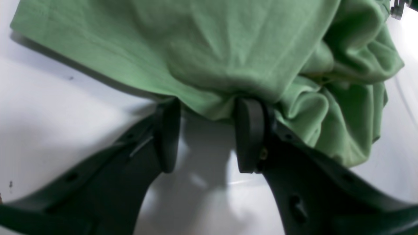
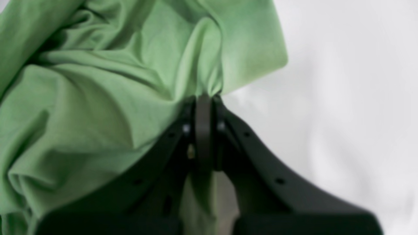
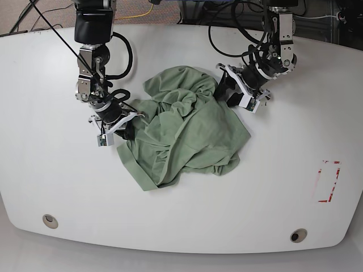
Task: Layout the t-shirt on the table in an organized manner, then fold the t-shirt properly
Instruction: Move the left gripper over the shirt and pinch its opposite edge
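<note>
You had no readable writing. Right gripper [image 2: 204, 107] pinched the crumpled t-shirt [image 3: 184, 133]; left gripper [image 1: 207, 137] was spread at its edge. Red tape outline [image 3: 328, 181] lay on the table [image 3: 51, 170], well apart.

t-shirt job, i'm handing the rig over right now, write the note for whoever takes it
Right gripper: shut on an edge of the t-shirt.
Left gripper: open, jaws either side of a fabric edge at the shirt's far side, not pinching yet.
T-shirt: bunched and wrinkled in a heap mid-table, between the two arms.
Done: one edge gripped, nothing laid flat.
Left: close the left gripper, spread the shirt flat, then fold it.
</note>
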### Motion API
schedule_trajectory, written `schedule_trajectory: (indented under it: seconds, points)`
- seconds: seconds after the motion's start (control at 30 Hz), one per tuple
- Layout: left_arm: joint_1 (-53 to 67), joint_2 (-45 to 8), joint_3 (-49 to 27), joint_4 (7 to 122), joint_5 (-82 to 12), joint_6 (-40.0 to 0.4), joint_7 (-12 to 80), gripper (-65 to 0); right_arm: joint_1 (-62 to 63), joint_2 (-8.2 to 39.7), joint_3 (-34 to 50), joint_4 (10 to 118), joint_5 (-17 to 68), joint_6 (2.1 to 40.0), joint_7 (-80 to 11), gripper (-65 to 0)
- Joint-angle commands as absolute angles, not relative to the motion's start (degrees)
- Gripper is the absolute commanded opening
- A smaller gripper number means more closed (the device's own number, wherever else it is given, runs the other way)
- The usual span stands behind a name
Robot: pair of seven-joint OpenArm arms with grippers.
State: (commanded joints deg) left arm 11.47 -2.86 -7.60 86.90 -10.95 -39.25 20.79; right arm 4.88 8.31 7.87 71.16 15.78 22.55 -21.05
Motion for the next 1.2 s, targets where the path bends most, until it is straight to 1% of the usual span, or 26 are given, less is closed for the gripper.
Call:
schedule_trajectory:
  seconds: [0.17,0.27,0.37,0.47,0.63,1.0,1.2]
  points:
    - [11.3,-4.9,-8.4,87.9,-11.1,-40.0,21.1,-39.9,4.7,8.3,7.9,71.2,15.8,22.5,-21.1,-65.0]
    - [13.2,-5.4,-8.3,90.6,-11.1,-40.0,21.1,-34.9,4.6,8.2,7.9,71.2,15.8,22.5,-21.1,-65.0]
    - [15.3,-5.4,-8.3,92.5,-11.1,-40.0,22.0,-26.7,4.5,8.2,7.9,71.2,15.8,22.5,-21.1,-65.0]
    - [16.6,-5.1,-8.3,93.0,-11.2,-40.0,23.6,-23.9,4.5,8.2,7.9,71.2,15.8,22.5,-21.1,-65.0]
    - [18.7,-2.8,-7.2,93.0,-12.6,-40.0,24.3,-25.3,4.7,8.2,7.9,71.1,15.8,22.5,-21.1,-65.0]
    - [20.7,-2.8,2.2,93.0,-16.1,-40.0,24.2,-25.3,5.0,8.2,7.9,71.0,15.8,22.5,-21.1,-65.0]
    - [20.5,-2.6,3.6,92.5,-16.0,-40.0,24.0,-25.3,5.0,8.2,7.9,70.9,15.8,22.5,-21.1,-65.0]
